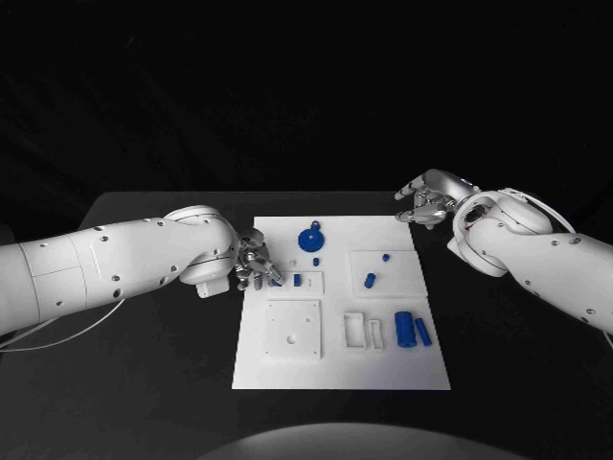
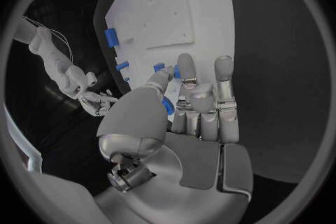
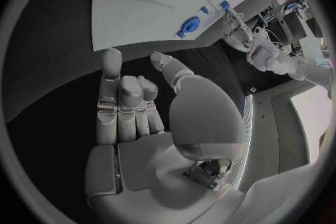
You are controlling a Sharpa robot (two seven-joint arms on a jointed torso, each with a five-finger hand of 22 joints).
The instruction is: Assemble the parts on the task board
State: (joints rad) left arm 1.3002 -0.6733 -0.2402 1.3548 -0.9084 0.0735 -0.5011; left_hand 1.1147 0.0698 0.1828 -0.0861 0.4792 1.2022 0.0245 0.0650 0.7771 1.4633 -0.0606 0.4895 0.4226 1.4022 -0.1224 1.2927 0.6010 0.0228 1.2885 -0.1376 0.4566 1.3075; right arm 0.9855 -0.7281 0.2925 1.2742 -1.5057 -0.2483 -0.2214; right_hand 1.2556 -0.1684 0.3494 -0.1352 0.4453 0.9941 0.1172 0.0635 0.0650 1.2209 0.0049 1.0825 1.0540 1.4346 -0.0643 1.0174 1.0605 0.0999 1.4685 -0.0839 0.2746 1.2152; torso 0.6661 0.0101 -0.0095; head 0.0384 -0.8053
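Blue part [image 2: 168,105] sits pinched in the left hand [image 1: 256,269], presumably for seating on the task board [image 1: 390,369], while the right hand [image 1: 428,201] waits beyond it, loosely curled, holding nothing.

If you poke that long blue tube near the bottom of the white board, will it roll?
Probably. The blue cylinder looks round and lies on its side on the flat task board, so a sideways nudge could roll it. It looks small, likely light and stiff.
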